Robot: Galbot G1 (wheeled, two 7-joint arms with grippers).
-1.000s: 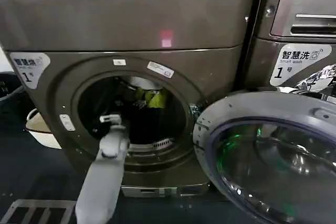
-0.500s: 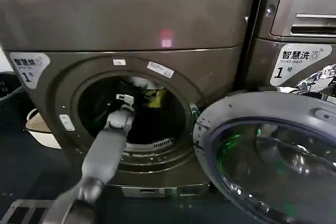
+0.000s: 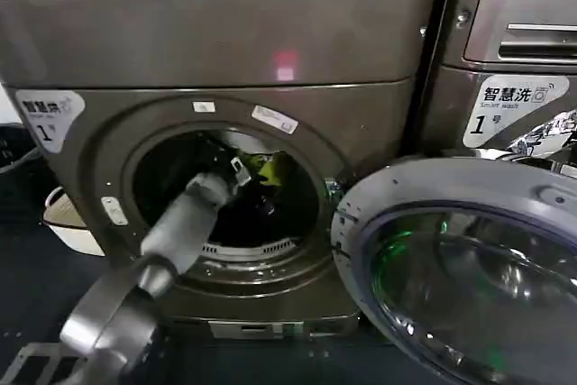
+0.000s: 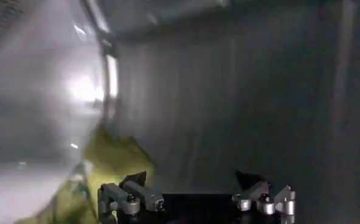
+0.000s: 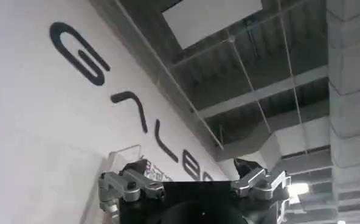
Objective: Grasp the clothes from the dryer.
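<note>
The dryer [image 3: 216, 42] is the big bronze-grey machine in the head view, with its porthole open. A yellow-green piece of the clothes [image 3: 270, 167] lies deep in the drum. My left arm reaches through the porthole, and the left gripper [image 3: 242, 169] sits just beside that piece. In the left wrist view the left gripper [image 4: 192, 182] is open with nothing between its fingers. The yellow-green cloth [image 4: 113, 159] lies off to one side of it, against the ribbed drum wall [image 4: 241, 91]. My right gripper [image 5: 189, 170] is open and empty, pointing up at a lettered wall and the ceiling.
The dryer's glass door [image 3: 451, 250] hangs open at the lower right of the porthole. A grey LG machine [image 3: 514, 33] stands to the right. A white basin [image 3: 65, 218] and a dark basket [image 3: 13, 155] sit on the floor at the left.
My left arm has pushed farther into the drum, down and to the right. Its gripper went from the porthole's lower left to right beside the yellow-green cloth.
</note>
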